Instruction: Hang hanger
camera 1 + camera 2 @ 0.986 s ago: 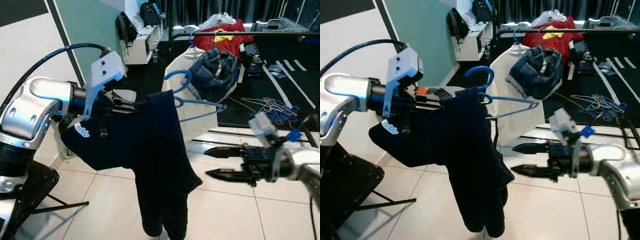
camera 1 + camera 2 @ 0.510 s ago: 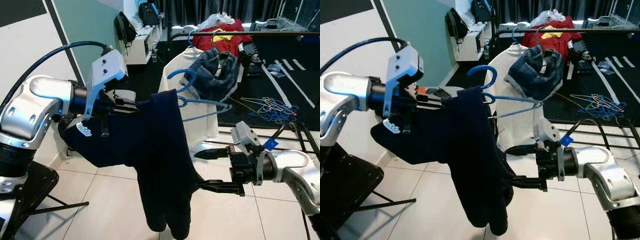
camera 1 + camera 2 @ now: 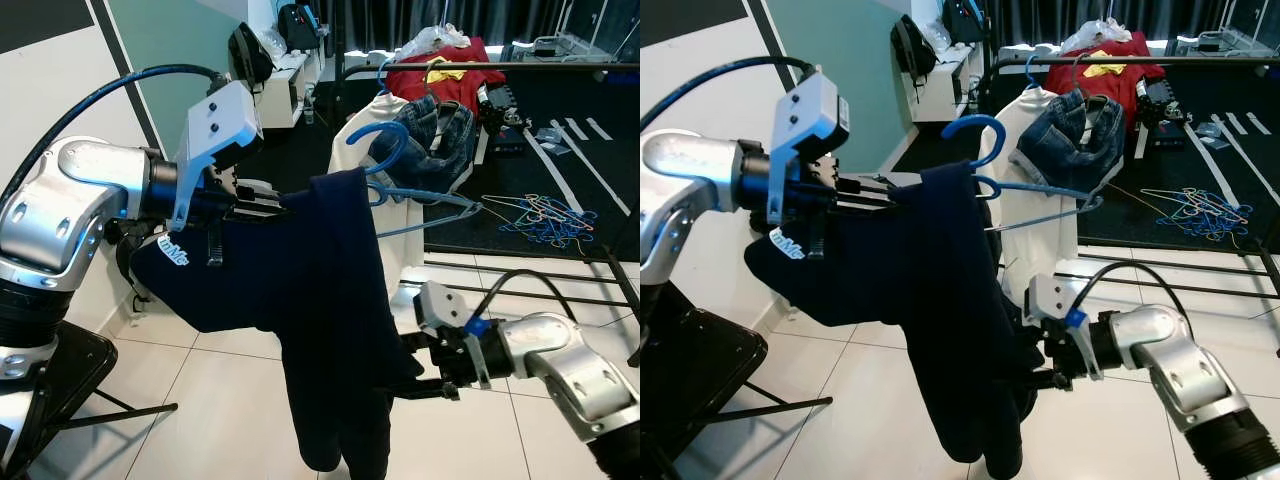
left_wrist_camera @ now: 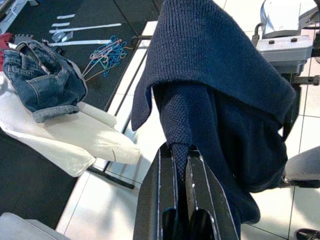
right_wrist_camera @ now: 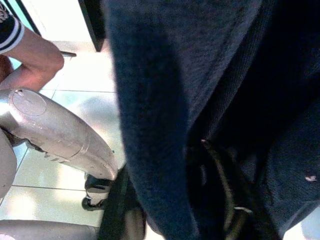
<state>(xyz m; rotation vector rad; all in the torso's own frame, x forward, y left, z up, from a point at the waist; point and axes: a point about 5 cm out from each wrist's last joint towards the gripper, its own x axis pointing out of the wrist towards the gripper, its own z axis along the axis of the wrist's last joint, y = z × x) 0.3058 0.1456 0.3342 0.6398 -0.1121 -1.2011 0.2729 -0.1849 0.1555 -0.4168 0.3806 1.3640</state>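
Left eye view is showing a tiled floor (image 3: 180, 440) with a dark rail (image 3: 480, 68) at the back, already carrying a white garment (image 3: 350, 145) and denim shorts (image 3: 425, 145), with red cloth in a pile behind it. Well in front of that rail, a navy sweater (image 3: 320, 300) is hanging on a blue hanger (image 3: 400, 165), whose hook is standing free above the cloth and is not yet on any bar.

The left gripper (image 4: 181, 165) is holding the hanger and sweater up at shoulder height; its jaws are closed narrowly on a fold of the knit. The right gripper (image 3: 420, 375), which a second ago was hovering wide open out to the right and clear of the cloth, has swung in and is now pushing its jaws into the lower folds of the sweater. The right wrist view is showing dark knit between those jaws, though whether they are gripping it I cannot tell.

That move suggests the robot is steadying or gathering the hanging cloth before carrying the hook to the rail; hanging itself is yet to be done.

A person's arm (image 5: 35, 57) is sitting at the edge of the right wrist view.
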